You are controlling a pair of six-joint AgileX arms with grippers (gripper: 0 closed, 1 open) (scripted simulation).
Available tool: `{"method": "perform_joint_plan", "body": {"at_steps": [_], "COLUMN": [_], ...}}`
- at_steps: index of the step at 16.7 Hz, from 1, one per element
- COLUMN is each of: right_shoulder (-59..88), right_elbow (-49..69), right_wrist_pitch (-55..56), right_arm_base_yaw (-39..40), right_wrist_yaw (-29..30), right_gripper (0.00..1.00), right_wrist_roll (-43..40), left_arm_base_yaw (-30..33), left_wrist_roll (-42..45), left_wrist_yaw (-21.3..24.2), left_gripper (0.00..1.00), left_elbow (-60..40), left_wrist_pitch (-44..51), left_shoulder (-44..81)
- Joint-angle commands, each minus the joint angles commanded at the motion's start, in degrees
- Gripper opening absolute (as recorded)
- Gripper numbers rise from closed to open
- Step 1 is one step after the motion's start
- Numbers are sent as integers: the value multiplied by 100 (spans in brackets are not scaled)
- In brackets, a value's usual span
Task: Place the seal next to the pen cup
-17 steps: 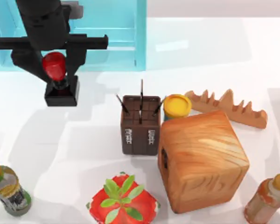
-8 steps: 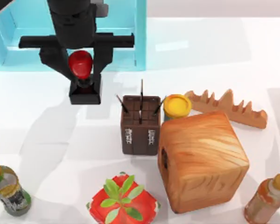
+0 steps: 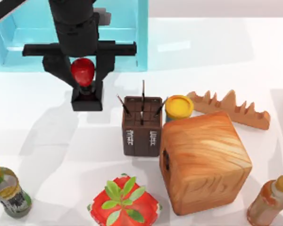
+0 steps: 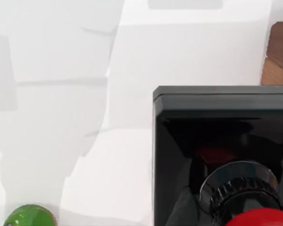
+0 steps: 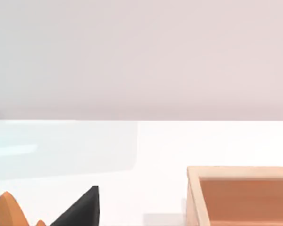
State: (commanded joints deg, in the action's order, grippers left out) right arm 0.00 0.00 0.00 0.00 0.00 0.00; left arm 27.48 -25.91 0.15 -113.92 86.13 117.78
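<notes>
Seal (image 3: pixel 86 92) hangs clamped by its red knob in the left tool (image 3: pixel 82 73), with the pen cup (image 3: pixel 142 126) lying toward four o'clock, close by across bare table (image 3: pixel 61 141).

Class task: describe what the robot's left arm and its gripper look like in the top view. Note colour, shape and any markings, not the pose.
The left arm is matte black, a thick rounded column ending in a wide flat crossbar. From that bar the left gripper extends as two short, angular black fingers. A small grey block sits on the arm beside the column. No cables or readable markings can be made out.
</notes>
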Motion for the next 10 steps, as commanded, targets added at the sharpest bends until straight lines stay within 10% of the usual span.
{"method": "perform_joint_plan", "body": {"at_steps": [10], "right_shoulder": [0], "right_elbow": [0], "right_wrist_pitch": [0], "right_arm_base_yaw": [0], "right_wrist_yaw": [0], "right_gripper": [100], "right_wrist_roll": [0], "left_arm_base_yaw": [0], "left_wrist_roll": [0], "left_wrist_yaw": [0], "left_gripper": [68], "left_elbow": [0], "left_wrist_pitch": [0], "left_shoulder": [0]}}
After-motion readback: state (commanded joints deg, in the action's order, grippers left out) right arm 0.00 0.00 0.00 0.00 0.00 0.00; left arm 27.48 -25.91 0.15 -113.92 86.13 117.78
